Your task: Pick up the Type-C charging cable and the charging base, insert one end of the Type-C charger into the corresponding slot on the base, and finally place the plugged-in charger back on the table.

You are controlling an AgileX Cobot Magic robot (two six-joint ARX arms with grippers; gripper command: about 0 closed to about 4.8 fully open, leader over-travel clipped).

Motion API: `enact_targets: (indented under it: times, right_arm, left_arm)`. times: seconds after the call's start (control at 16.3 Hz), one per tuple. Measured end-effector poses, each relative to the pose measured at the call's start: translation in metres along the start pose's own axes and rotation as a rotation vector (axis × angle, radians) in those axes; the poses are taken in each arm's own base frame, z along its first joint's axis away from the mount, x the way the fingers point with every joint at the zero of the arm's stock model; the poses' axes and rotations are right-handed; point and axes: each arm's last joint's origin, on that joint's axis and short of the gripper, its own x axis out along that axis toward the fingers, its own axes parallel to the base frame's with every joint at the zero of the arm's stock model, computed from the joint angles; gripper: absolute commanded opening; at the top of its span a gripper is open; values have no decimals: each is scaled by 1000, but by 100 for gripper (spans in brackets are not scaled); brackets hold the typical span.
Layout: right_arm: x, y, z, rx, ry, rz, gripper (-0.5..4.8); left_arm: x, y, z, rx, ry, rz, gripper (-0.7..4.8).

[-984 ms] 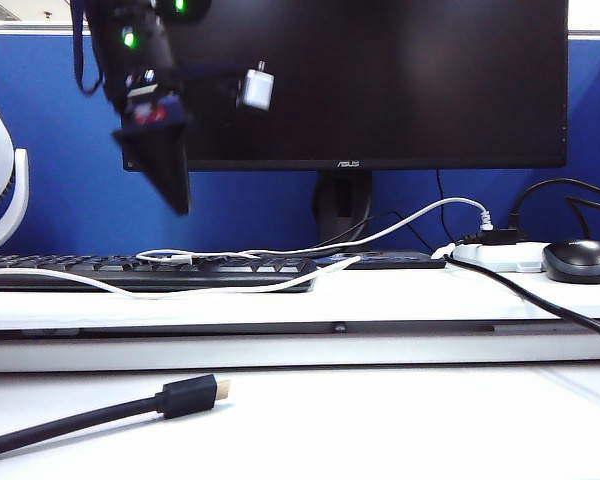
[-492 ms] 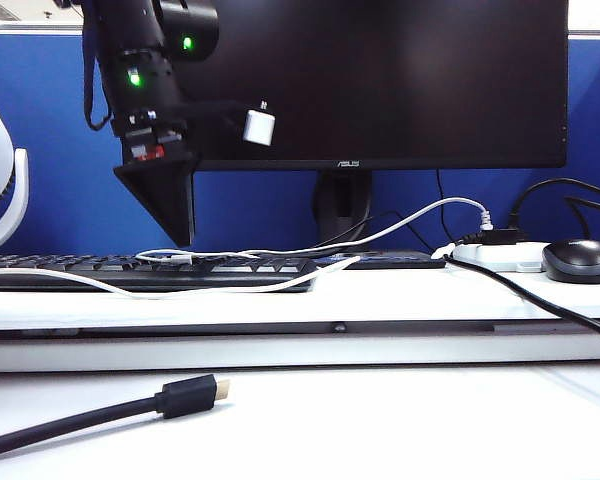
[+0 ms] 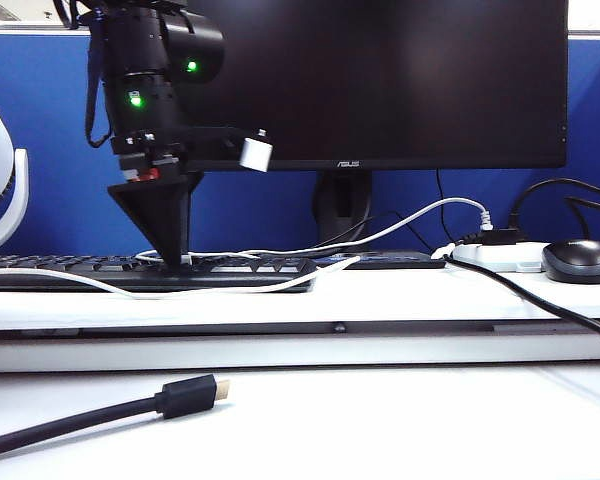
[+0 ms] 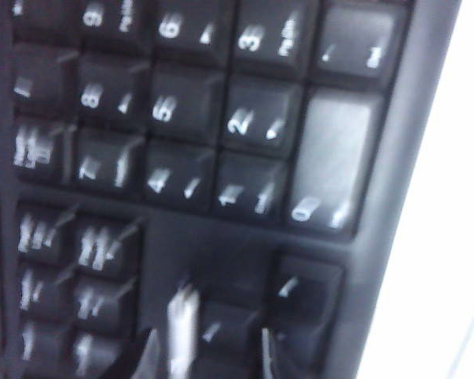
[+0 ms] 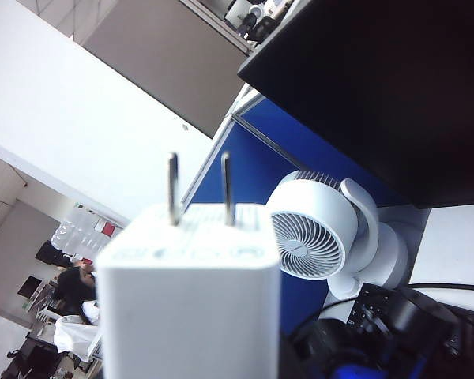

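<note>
Blue partition panels and a large black monitor [image 3: 380, 80] back the white surface [image 3: 400, 420] with its raised shelf step. Held up in the air in front of the monitor's lower left corner is the small white boxy charging base [image 3: 257, 155]. The jaws of the right gripper [image 3: 248, 152] are closed on it, and its two metal prongs stick out past them (the right wrist view shows the block [image 5: 189, 300] filling the foreground).

Below it, the thin smooth white Type-C charging cable [image 3: 220, 255] lies over the black keyboard [image 3: 240, 270] on the shelf, toward its left end. The left gripper [image 3: 177, 258] points straight down with its tip at that cable. In the left wrist view its jaws [image 4: 209, 355] stand partly apart above the keys, with a blurred white piece between them; I cannot tell whether they touch it.

Farther out, a thick black cable with a gold-tipped plug [image 3: 190, 395] rests near the front left of the surface. A white fan [image 3: 0, 180] stands at the left edge.
</note>
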Motion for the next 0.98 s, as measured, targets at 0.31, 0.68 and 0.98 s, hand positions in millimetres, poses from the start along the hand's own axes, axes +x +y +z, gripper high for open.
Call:
enact_targets:
  times: [0.31, 0.68, 0.98]
  right_arm:
    - [0, 0, 0, 1, 1, -1, -6]
    - [0, 0, 0, 0, 1, -2, -6]
    - [2, -1, 0, 2, 3, -5, -6]
  left_arm:
    - [-1, 10, -14, -44, -11, 19, 174]
    - [-1, 7, -5, -13, -53, 17, 173]
    - [-1, 7, -4, 0, -81, 5, 169]
